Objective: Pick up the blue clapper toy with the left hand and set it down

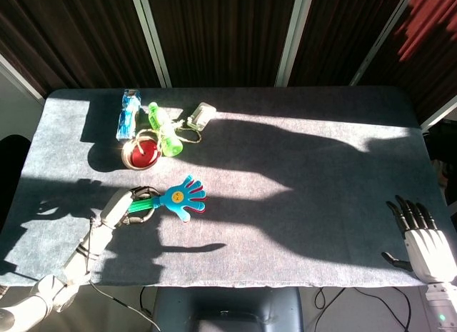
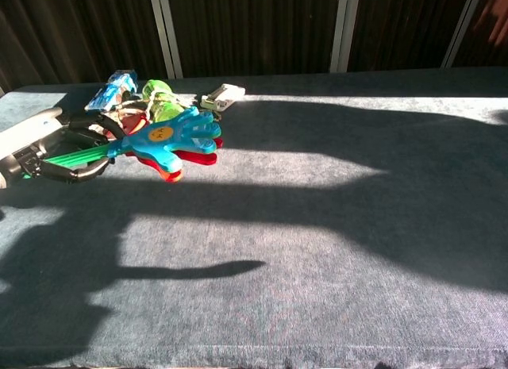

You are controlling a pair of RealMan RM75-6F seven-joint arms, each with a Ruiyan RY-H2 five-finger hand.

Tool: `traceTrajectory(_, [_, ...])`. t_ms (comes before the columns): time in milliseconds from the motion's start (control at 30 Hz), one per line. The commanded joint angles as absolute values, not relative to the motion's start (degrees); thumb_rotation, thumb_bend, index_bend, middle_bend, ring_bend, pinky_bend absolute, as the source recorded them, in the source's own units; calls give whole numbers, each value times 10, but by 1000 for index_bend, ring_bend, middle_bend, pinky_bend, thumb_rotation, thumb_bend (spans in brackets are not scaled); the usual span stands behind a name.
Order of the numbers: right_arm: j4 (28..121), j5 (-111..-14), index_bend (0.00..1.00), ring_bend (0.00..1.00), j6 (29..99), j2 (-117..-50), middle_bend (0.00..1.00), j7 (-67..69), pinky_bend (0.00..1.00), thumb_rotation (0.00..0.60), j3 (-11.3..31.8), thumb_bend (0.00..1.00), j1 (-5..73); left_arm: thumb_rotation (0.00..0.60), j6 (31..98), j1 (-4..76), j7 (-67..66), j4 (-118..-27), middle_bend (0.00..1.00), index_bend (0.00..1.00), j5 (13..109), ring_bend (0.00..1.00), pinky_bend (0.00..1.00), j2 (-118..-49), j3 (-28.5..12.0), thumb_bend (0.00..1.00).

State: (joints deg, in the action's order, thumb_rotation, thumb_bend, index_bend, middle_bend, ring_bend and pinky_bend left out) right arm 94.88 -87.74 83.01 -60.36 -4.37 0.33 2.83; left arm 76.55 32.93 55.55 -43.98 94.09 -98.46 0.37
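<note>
The blue clapper toy (image 1: 181, 198) is a hand-shaped paddle with a yellow spot, red layers beneath and a green handle. It lies low over the table's left front part. My left hand (image 1: 127, 206) grips its green handle, fingers curled around it. In the chest view the clapper toy (image 2: 169, 137) points right from my left hand (image 2: 57, 151) at the left edge. My right hand (image 1: 421, 239) hovers open off the table's front right corner, fingers spread, holding nothing.
At the back left sit a blue packet (image 1: 128, 113), a green bottle (image 1: 163, 129), a small bowl with red contents (image 1: 141, 153) and a white device with a cord (image 1: 203, 116). Strong sunlight and shadows cross the grey table (image 1: 300, 203).
</note>
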Motion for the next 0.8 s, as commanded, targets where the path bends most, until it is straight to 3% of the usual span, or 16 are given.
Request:
traceTrajectory(33, [951,-877,0,0,827,-603,0,-40,0,600,3,121,29,600,850,308,958,-582,748,811,855,430,563,-927,-94,573])
traceTrajectory(167, [953,-878,0,0,827,-602,0,-40,0,600,1,121,28,600,884,286,1059,-638,748,812,821,421,549,-894,-148,572])
traceTrajectory(267, [953,-878,0,0,827,-604,0,-43,0,600,1,121,29,600,883,281,1049,-649,746,812,830,422,550,-886,-144,569])
traceTrajectory(367, [954,-880,0,0,825,-604,0,-44,0,600,-1,121,29,600,879,281,974,-623,745,812,851,421,552,-901,-122,566])
traceTrajectory(533, [954,-885,0,0,829,-600,0,-38,0,600,-1,121,28,600,872,287,706,-466,746,812,904,421,555,-992,-56,561])
traceTrajectory(667, [955,-885,0,0,821,-600,0,-39,0,600,-4,121,30,600,810,304,638,-386,751,812,942,421,564,-1021,-1,547])
traceTrajectory(800, [955,-889,0,0,825,-598,0,-36,0,600,-5,121,29,600,760,325,605,-359,755,812,950,421,567,-1028,14,541])
